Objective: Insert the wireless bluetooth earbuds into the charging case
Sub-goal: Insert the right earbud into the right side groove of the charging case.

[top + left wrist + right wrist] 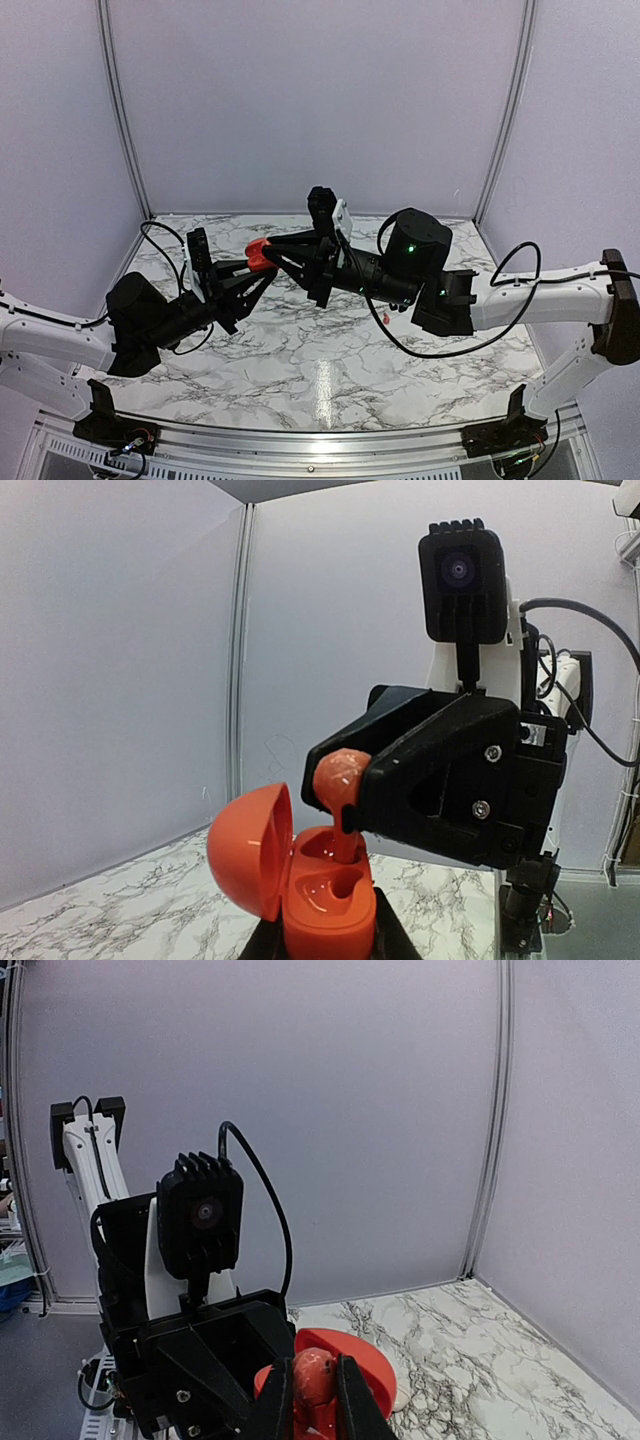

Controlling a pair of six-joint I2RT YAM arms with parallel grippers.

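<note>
Toward the near side of the marbled table (330, 400), a small red speck (385, 317) lies below the right arm (540, 295); it may be the second earbud, but it is too small to tell. Mid-table and raised off the surface, your left gripper (250, 268) is clamped on the base of the charging case (330, 905), whose domed lid (250, 850) stands open to the left. Just beyond, your right gripper (312, 1392) is pinched tight on the bulb of one earbud (338, 776), with its stem pointing down into the far well (322, 846); the near well (345, 885) looks empty.

The step in hand, as I judge it, is seating this earbud. Lower it straight along the stem; hold the case level and quiet; let go only once the bulb sits flush, since the well is shaped to take it one way. Everything red is glossy, moulded plastic, rounded and probably slippery under hard black fingers, so avoid any sideways push. Plain pale walls close the far side.
</note>
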